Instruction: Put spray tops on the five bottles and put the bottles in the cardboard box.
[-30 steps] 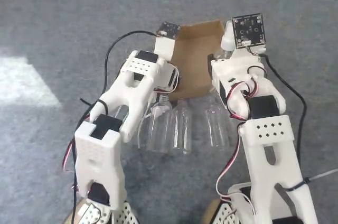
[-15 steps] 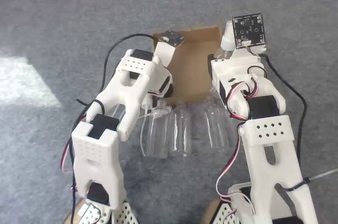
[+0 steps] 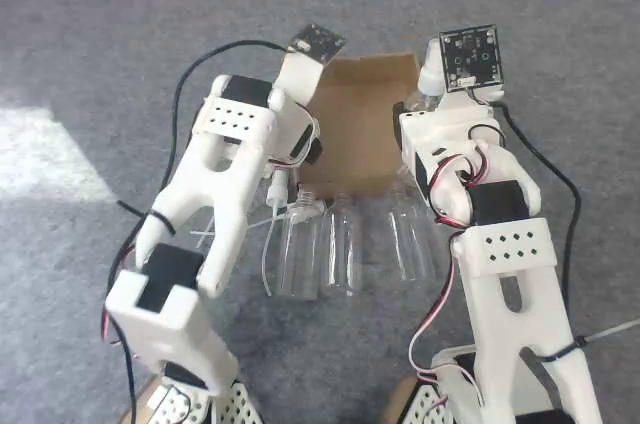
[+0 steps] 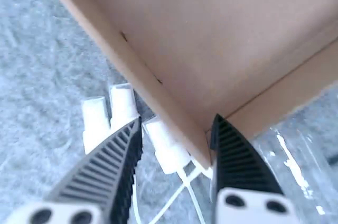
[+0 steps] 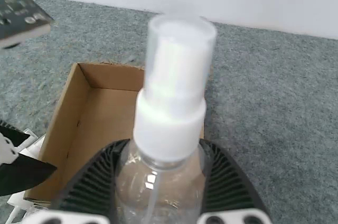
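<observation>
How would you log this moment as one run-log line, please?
left end effector: open over cardboard box corner, loose spray tops | right end effector: shut on capped bottle

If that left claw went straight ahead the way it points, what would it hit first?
Most likely the corner of the cardboard box, which lies between the left gripper's open fingers. The loose spray tops beside it look close too; depth is unclear.
</observation>
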